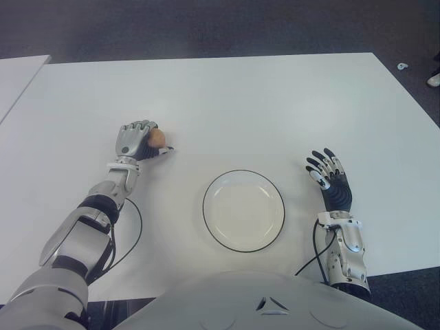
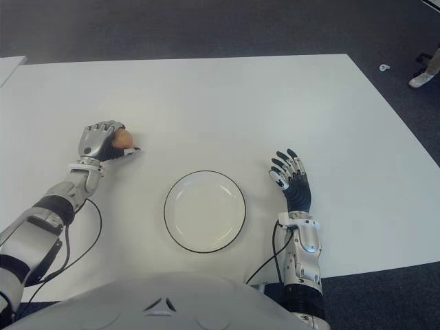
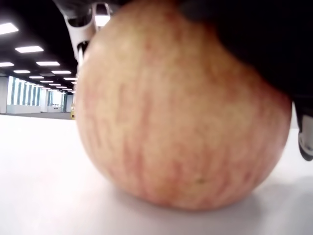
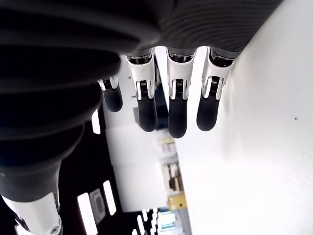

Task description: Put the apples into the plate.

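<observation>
A: Where do we stand with the plate?

B: It holds nothing so far. The one apple we can see sits on the white table, up and to the left of the plate and well apart from it. Our left hand is wrapped over it, fingers curled around the top and far side — the left wrist view shows the fruit close up, its underside touching the tabletop, so we judge it is gripped but not lifted.

A: So nothing is delivered yet?

B: Nothing. By our reading, the grasp is made and everything after it is left: raise the apple, carry it right and toward us to the plate, set it down inside the dark rim, let go. The task speaks of apples, but we see only this one; if there are others, they lie outside what the views show.

A: And our right hand?

B: It shows just to the right of the plate, palm facing inward, fingers stretched out and holding nothing. In its wrist view the fingertips hang straight beside the table surface. We take it as idle.

A: Any writing or labels?

B: None we can read — the plate is plain white with a thin dark edge, and the apple carries no sticker on the side we see.
</observation>
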